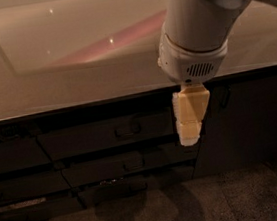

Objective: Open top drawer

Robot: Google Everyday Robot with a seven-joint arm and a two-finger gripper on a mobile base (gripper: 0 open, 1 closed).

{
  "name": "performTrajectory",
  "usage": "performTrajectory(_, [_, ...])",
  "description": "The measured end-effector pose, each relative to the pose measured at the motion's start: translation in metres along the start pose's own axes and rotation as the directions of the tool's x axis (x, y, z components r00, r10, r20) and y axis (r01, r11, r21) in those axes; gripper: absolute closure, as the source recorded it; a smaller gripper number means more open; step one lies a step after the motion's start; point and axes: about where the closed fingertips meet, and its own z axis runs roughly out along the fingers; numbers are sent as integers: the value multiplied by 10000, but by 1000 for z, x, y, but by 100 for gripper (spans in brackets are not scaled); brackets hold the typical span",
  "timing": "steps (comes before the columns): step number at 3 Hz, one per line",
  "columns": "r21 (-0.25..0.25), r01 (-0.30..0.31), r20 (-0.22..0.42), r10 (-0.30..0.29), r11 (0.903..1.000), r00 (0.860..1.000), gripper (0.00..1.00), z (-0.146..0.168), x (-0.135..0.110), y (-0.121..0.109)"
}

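The top drawer (91, 137) is a wide dark front just under the countertop, left of centre, with a small curved handle (127, 130) in its middle. It looks flush with the cabinet. My gripper (189, 135) is cream-coloured and hangs point-down from the white arm (196, 25). It is in front of the drawer front's right end, to the right of the handle and apart from it. Nothing is seen held in it.
A glossy pale countertop (75, 85) overhangs the drawers. A slimmer dark drawer (130, 165) with a similar handle sits below the top one. More dark fronts (13, 158) lie to the left, a dark panel (250, 119) to the right, and carpet (190, 207) below.
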Motion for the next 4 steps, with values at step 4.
performTrajectory(4, [-417, 1710, 3975, -1407, 9844, 9067, 0, 2, -11, -8])
